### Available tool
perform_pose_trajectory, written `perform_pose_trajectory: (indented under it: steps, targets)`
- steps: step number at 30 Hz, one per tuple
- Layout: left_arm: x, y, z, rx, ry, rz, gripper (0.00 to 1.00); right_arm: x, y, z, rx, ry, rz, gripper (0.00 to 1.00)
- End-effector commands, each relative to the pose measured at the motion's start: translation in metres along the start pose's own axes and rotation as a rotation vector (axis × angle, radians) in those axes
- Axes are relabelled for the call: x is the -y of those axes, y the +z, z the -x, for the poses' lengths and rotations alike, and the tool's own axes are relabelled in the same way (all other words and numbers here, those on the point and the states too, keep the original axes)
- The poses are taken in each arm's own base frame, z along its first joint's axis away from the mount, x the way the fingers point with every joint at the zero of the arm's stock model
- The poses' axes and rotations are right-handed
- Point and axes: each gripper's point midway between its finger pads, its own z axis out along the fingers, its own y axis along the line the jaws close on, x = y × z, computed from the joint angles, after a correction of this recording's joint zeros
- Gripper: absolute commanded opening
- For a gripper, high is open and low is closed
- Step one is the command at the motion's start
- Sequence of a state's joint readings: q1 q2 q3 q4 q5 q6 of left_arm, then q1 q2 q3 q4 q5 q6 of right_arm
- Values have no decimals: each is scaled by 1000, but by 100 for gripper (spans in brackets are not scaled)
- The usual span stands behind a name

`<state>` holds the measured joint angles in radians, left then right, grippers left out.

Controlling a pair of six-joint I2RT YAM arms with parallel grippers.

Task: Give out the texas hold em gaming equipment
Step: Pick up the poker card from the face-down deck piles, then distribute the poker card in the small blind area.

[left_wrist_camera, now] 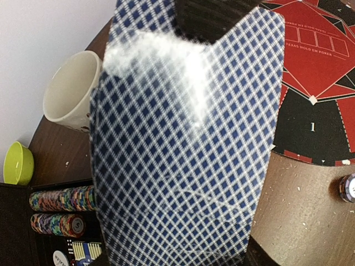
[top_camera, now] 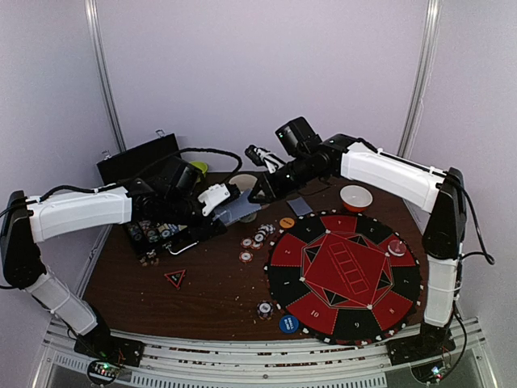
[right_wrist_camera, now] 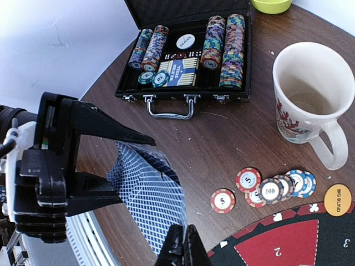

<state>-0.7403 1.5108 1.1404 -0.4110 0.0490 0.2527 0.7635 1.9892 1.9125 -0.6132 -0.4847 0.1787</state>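
Observation:
A bowed stack of blue-checked playing cards point(right_wrist_camera: 147, 194) sits between the black fingers point(right_wrist_camera: 100, 127) of my left gripper point(top_camera: 222, 202), which is shut on it. The cards point(left_wrist_camera: 183, 155) fill the left wrist view and hide that gripper's fingertips. My right gripper point(right_wrist_camera: 183, 244) is shut on the near edge of the top card, and in the top view it point(top_camera: 257, 194) meets the deck above the table. Loose striped chips point(right_wrist_camera: 248, 179) lie beside the orange big-blind disc point(right_wrist_camera: 337, 199). A blue disc point(top_camera: 288, 324) and a small chip stack point(top_camera: 264, 309) lie at the mat's near edge.
An open black case point(right_wrist_camera: 186, 55) with chip rows stands at the back left. The white mug point(right_wrist_camera: 305, 94) stands right of it, with a green bowl point(right_wrist_camera: 270, 5) behind. The round red-black mat point(top_camera: 343, 273) covers the right. A red-rimmed bowl point(top_camera: 355, 196) and a lone card point(top_camera: 299, 206) lie beyond it.

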Motion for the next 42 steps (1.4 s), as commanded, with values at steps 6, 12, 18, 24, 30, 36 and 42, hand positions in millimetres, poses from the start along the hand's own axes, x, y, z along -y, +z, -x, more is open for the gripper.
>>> perform_pose_trajectory:
  steps: [6, 12, 18, 24, 30, 36, 42]
  targets:
    - [-7, -10, 22, 90, 6, 16, 53, -19, -34, 24, 86, -34, 41, 0]
    - [-7, -10, 21, 89, 5, 18, 53, -16, -36, 24, 90, -23, 40, 0]
    - [-7, -10, 21, 89, 6, 19, 53, -20, -51, 36, 154, 14, 119, 0]
    - [-6, -11, 22, 90, 7, 18, 53, -12, -102, 64, 343, 85, 172, 0]
    - [-11, -11, 22, 86, 0, 38, 53, 6, -138, 42, 363, 139, 110, 0]
    - [-16, -14, 23, 85, -11, 69, 53, -6, -101, -61, 70, 169, 153, 0]
    - [-22, -17, 24, 84, -21, 97, 53, -59, -32, -143, -157, 136, 255, 0]
